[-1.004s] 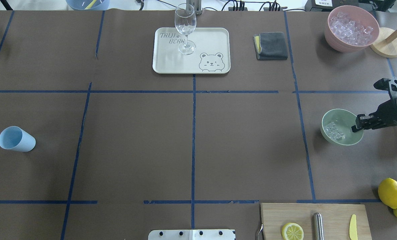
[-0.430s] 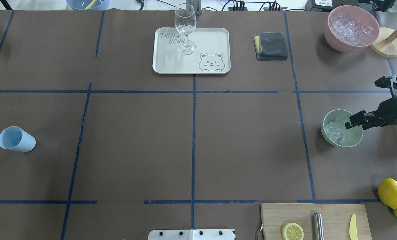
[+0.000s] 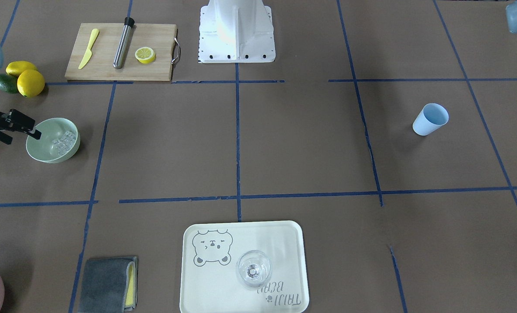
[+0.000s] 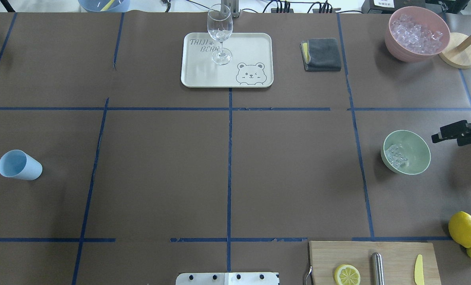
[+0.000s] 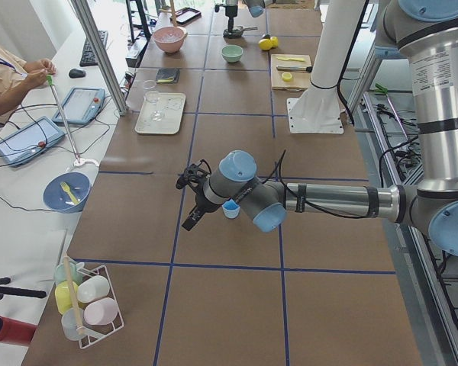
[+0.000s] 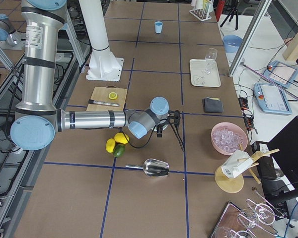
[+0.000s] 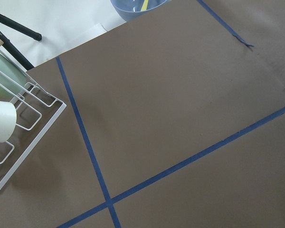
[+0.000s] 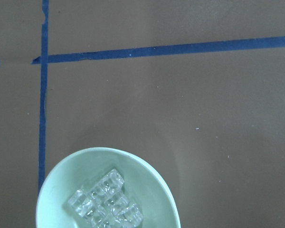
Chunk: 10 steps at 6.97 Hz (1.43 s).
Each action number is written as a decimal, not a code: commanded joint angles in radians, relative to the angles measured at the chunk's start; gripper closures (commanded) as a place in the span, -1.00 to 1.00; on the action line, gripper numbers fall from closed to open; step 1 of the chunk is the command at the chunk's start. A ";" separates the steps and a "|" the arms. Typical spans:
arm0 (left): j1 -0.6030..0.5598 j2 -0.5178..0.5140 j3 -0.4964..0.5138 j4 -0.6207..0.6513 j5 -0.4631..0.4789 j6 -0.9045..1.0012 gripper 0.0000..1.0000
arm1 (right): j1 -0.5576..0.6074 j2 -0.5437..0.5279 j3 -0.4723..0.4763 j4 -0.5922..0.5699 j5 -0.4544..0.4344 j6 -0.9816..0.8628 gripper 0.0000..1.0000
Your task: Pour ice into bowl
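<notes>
The only legible lettering stands on the cream tray (image 4: pixel 259 47) at the far middle of the desk (image 4: pixel 160 166). Two lines of outlined capitals (image 4: pixel 204 45) read "TAIJI" above "BEAR", with a small paw mark beside them. In the overhead view the stem of the wine glass (image 4: pixel 220 27) overlaps the end of the second line. A line-drawn winking bear face (image 4: pixel 250 73) fills the tray's opposite corner. In the front-facing view the same words appear upside down. The tablet screens (image 5: pixel 80 105) beside the desk are too small to read.
</notes>
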 commanded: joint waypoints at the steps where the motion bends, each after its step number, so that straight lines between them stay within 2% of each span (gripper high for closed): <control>1: -0.045 -0.022 0.011 0.145 -0.115 0.015 -1.00 | 0.121 -0.032 0.006 -0.153 0.008 -0.303 -1.00; 3: -0.107 -0.020 0.014 0.229 -0.267 0.109 -1.00 | 0.271 -0.002 0.038 -0.455 -0.019 -0.670 -1.00; 4: -0.141 -0.020 0.020 0.292 -0.271 0.161 -1.00 | 0.316 0.003 0.080 -0.595 -0.048 -0.785 -1.00; 5: -0.203 -0.031 0.071 0.382 -0.271 0.291 -1.00 | 0.364 0.035 0.088 -0.716 -0.052 -0.897 -1.00; 6: -0.252 -0.099 0.068 0.548 -0.268 0.297 -1.00 | 0.387 0.041 0.086 -0.777 -0.055 -0.965 -1.00; 7: -0.264 -0.176 0.054 0.728 -0.260 0.305 -1.00 | 0.396 0.041 0.088 -0.783 -0.064 -0.970 -1.00; 8: -0.276 -0.162 0.012 0.734 -0.265 0.279 -1.00 | 0.404 0.040 0.086 -0.783 -0.064 -0.972 -1.00; 10: -0.268 -0.117 0.016 0.725 -0.251 0.203 -1.00 | 0.401 0.044 0.092 -0.782 -0.079 -0.972 -1.00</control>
